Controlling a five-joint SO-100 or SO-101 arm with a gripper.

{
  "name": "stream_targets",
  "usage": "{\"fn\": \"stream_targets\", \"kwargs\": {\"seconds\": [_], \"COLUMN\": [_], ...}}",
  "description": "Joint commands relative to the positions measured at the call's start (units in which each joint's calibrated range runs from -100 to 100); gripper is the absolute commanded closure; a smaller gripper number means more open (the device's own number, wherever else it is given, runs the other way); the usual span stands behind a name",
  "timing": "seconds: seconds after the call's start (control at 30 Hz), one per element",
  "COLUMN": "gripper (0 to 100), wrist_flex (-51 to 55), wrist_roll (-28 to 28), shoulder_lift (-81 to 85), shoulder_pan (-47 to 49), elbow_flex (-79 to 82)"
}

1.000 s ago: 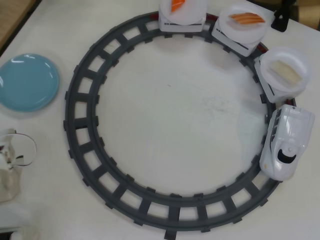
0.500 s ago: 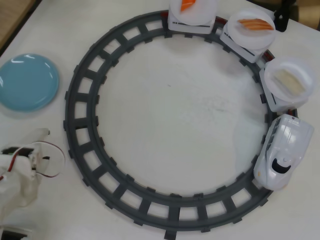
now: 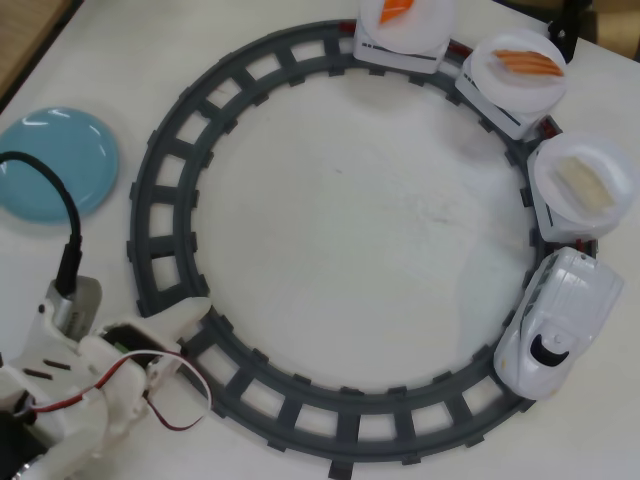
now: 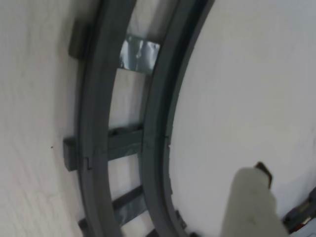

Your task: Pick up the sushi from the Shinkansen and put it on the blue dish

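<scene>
Tool (image 3: 190, 318) of the white arm sits at the lower left of the overhead view, its tip over the grey circular plastic track (image 3: 160, 190); whether its fingers are apart or together I cannot tell. One pale blurred finger (image 4: 249, 205) shows in the wrist view beside the track. A small pale cream rectangular sushi block (image 3: 587, 183) lies on the round white plate just behind the white toy Shinkansen (image 3: 560, 320) at the right. A glossy light-blue round dish (image 3: 55, 160) rests on the white surface (image 3: 360, 230), outside the track, far left.
</scene>
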State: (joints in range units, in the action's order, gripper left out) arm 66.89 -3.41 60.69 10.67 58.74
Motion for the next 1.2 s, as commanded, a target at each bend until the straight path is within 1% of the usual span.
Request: {"fn": "stream_targets", "kwargs": {"seconds": [0.0,0.17,0.3,0.47,0.57,0.7,0.87,1.03,1.17], "gripper": [78,78,78,78,78,78,78,78,78], "wrist_flex": [-0.5,-5.6,-9.6,-8.5,-5.7,-4.8,-4.7,-4.3,-1.0], "wrist_roll": [0.0,0.4,0.4,0.1,0.1,0.1,-0.2,-2.9,-4.4], "shoulder_lift": [-3.3,-11.9,-17.2,-23.6,-27.9,-32.4,-34.5,-34.5,-34.5], "shoulder_pan": [-1.2,-1.6,-7.0,-13.4,-14.2,-14.8,-20.2,-24.1,-24.6], "elbow_flex": [-2.7,-2.4,-7.6,-20.0,-25.2,-28.7,-34.6,-38.4,-38.4]}}
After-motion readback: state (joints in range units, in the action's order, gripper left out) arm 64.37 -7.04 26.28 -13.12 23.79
